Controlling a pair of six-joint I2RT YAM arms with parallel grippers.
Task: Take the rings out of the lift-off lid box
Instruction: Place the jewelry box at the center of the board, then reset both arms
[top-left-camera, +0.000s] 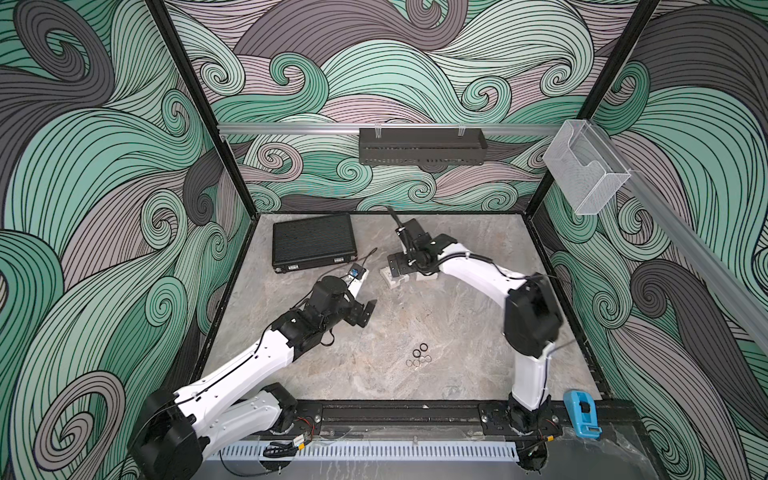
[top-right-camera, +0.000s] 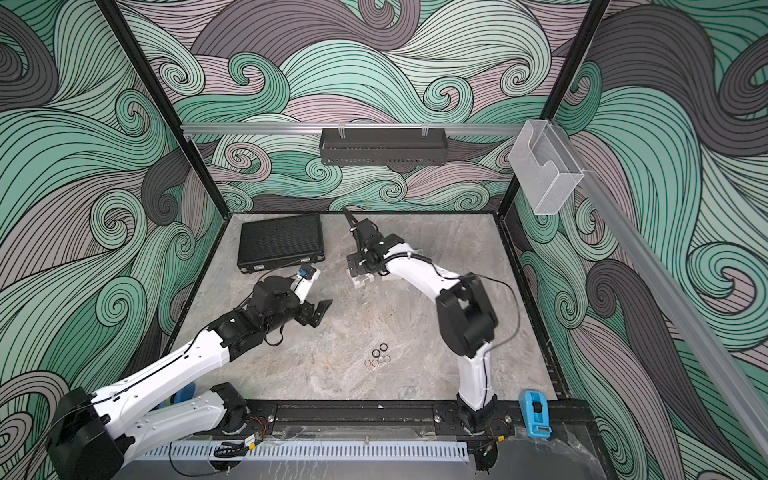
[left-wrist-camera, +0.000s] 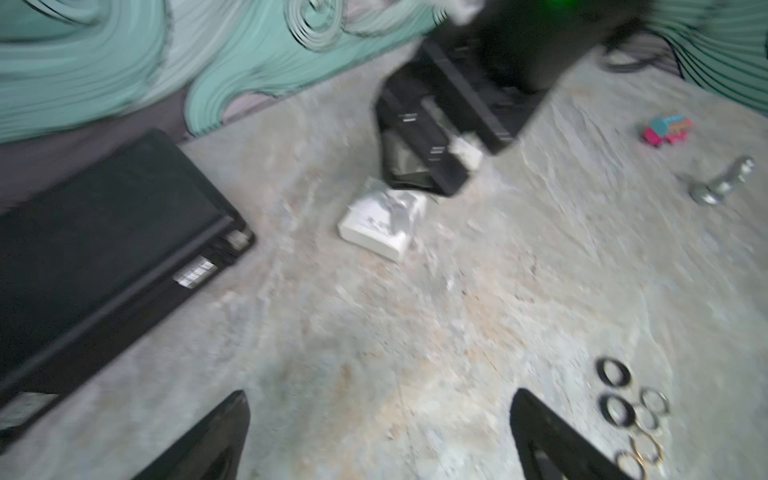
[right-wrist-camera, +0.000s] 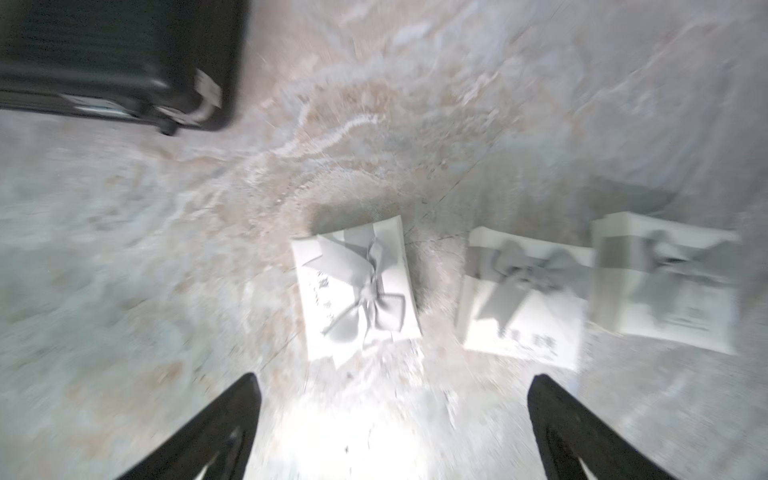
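The right hand (right-wrist-camera: 395, 382) is wide open with nothing between its dark fingers (right-wrist-camera: 232, 415). In its blurred wrist view it looks down on three white boxes (right-wrist-camera: 353, 286), each tied with a grey ribbon bow, standing in a row on the desk (top-left-camera: 457, 324). All three look closed, and I cannot tell which one has the lift-off lid. In both top views this hand (top-left-camera: 392, 268) sits right over the end box (top-left-camera: 390, 281) of the row, at the far middle of the desk; whether it touches the box is not clear. The left hand (left-wrist-camera: 378, 399) is also spread open and empty. In a top view it (top-right-camera: 318, 311) hangs over bare desk, left of centre. The rings (left-wrist-camera: 627, 415) lie on the desk outside every box, in a loose cluster just past the outer side of one left finger (left-wrist-camera: 552, 440): two thicker black ones and four thin pale ones. In both top views the cluster (top-left-camera: 419, 355) sits between the two arms, nearer the front edge and well apart from the boxes. A closed black case (top-left-camera: 313, 241) lies flat at the far left corner. The left wrist view also shows a small pink-and-teal item (left-wrist-camera: 667, 129) and a silvery metal piece (left-wrist-camera: 723, 183) beyond the rings. A blue tape dispenser (top-left-camera: 584, 413) stands on the front rail beside the right arm's base.
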